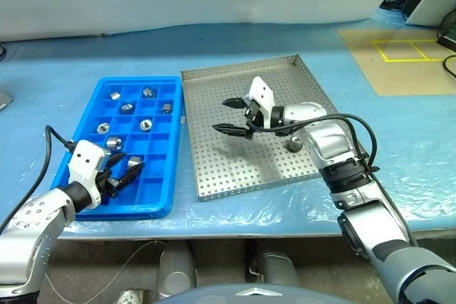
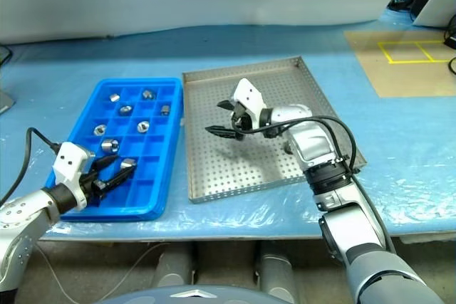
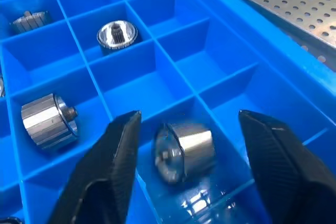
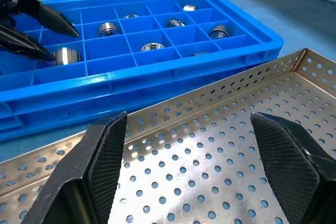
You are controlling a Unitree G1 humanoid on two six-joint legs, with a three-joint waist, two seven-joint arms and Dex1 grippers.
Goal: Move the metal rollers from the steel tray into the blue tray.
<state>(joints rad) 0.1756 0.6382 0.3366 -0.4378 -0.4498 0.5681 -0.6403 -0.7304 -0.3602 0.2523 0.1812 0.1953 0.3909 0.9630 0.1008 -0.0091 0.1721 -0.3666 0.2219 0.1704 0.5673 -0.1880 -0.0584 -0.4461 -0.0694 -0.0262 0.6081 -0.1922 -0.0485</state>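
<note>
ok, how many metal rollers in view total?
9 metal rollers. Seven in blue tray compartments, one between the open left gripper's fingers; one in the steel tray beside the right arm, which may hide more.

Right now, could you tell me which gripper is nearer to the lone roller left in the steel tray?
The right. The right gripper hangs open over the steel tray, with the roller beside its arm. The left gripper is over the blue tray, its fingers apart around another roller.
</note>
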